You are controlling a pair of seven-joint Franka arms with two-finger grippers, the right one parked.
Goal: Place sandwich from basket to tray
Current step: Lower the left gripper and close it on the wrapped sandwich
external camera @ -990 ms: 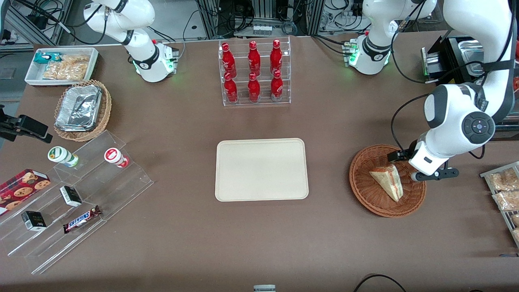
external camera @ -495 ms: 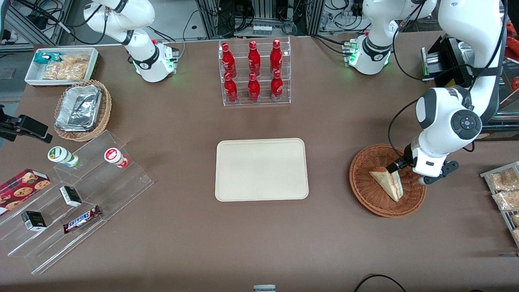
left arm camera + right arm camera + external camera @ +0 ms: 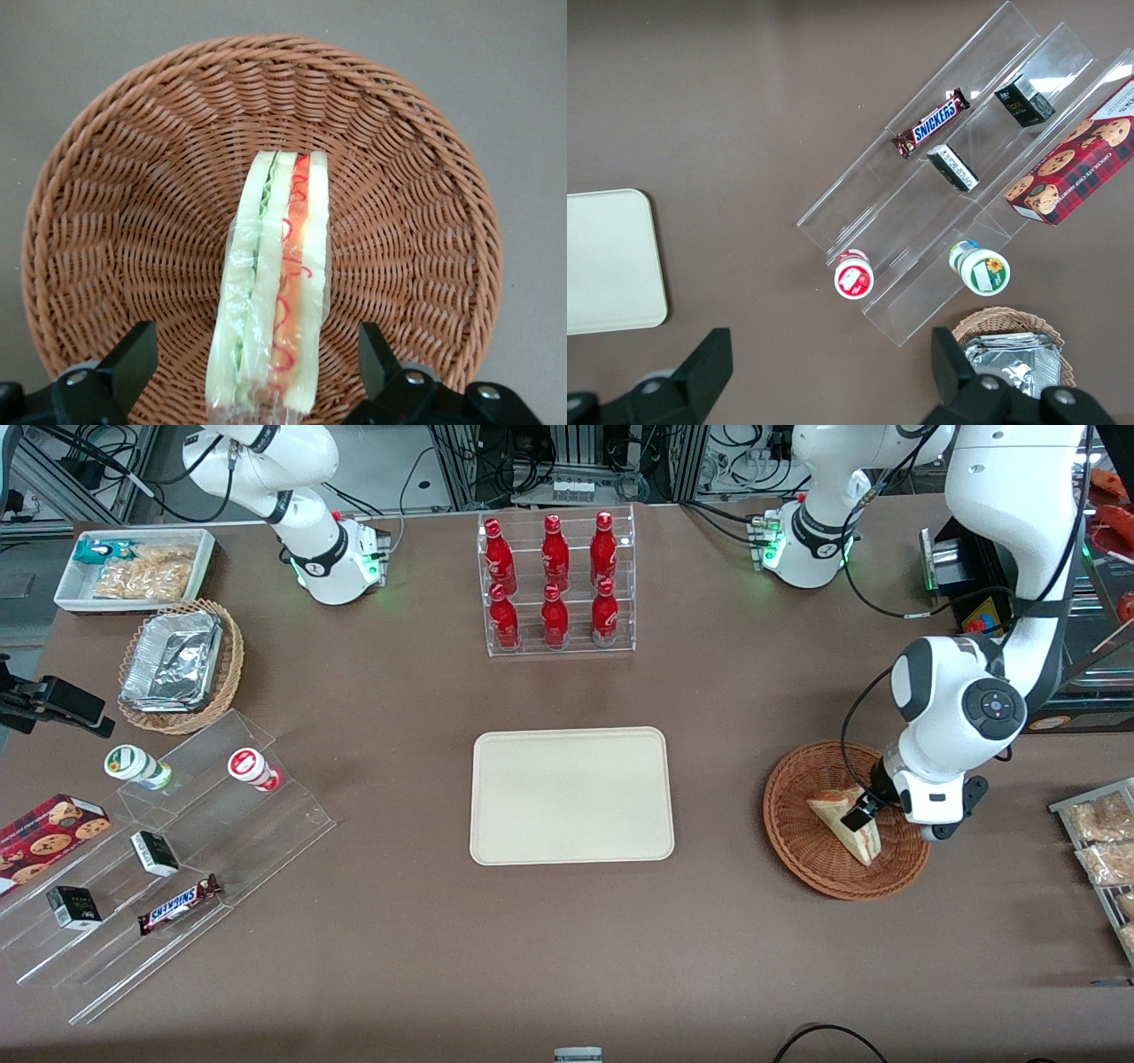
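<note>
The sandwich (image 3: 846, 825), a clear-wrapped white wedge with a red-orange stripe, lies in the round reddish-brown wicker basket (image 3: 797, 841) toward the working arm's end of the table. My gripper (image 3: 861, 811) is above the basket, directly over the sandwich. In the left wrist view the sandwich (image 3: 273, 292) lies between the two black fingers (image 3: 131, 361), which stand wide apart on either side of it and do not touch it; the gripper (image 3: 257, 372) is open. The basket rim (image 3: 80, 159) rings the sandwich. The cream tray (image 3: 571, 794) lies bare at the table's middle.
A clear rack of red bottles (image 3: 555, 583) stands farther from the camera than the tray. Bagged snacks (image 3: 1099, 837) lie at the table edge beside the basket. A tan basket with foil containers (image 3: 177, 662), a white snack bin (image 3: 133, 567) and clear stepped shelves (image 3: 168, 859) lie toward the parked arm's end.
My gripper has moved from the basket's rim in over the sandwich and come down, so that its open fingers now stand above it. The sandwich has not moved.
</note>
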